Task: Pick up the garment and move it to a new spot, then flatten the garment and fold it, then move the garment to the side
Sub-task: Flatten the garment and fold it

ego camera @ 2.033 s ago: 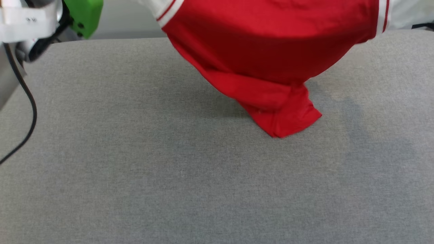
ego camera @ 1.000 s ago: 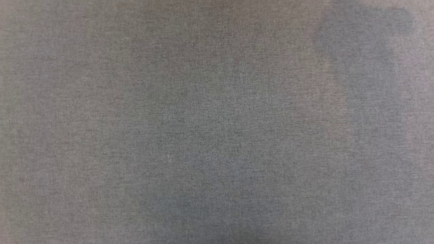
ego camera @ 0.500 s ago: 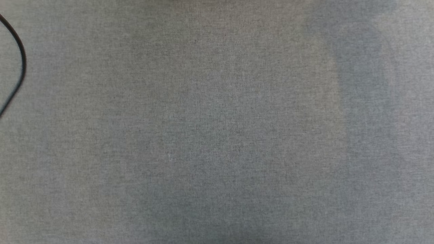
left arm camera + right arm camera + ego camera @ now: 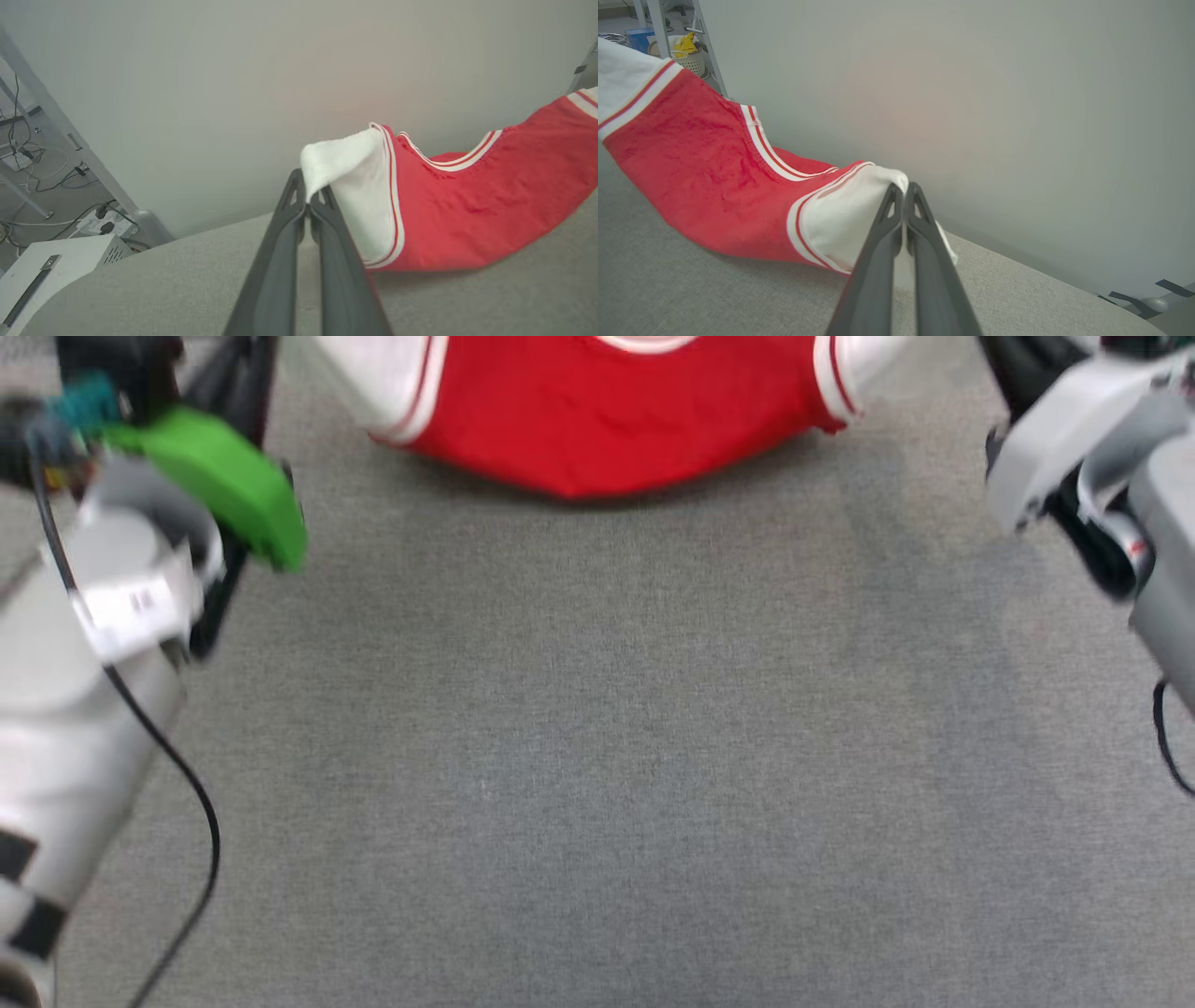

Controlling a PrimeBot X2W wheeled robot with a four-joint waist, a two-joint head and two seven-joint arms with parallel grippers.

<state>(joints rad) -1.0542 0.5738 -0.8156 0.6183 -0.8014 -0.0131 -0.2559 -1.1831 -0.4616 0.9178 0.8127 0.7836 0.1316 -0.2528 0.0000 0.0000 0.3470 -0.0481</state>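
Left gripper (image 4: 308, 205) is pinched fully closed on one white sleeve of the garment (image 4: 607, 420), and the right gripper (image 4: 903, 193) is doing the same on the other sleeve, fabric caught btwn the tips. The shirt hangs stretched btwn them over the far end of the grey desk (image 4: 597, 756). Its red body sags down onto the desk top, w/ a plain wall (image 4: 233, 70) just past the desk.

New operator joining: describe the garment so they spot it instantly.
Start at the wide grey fabric surface and look to its far edge, by the pale wall. There the garment hangs between the left gripper and right gripper, each shut on a white sleeve. Its red body and striped trim stand out against everything grey around it.
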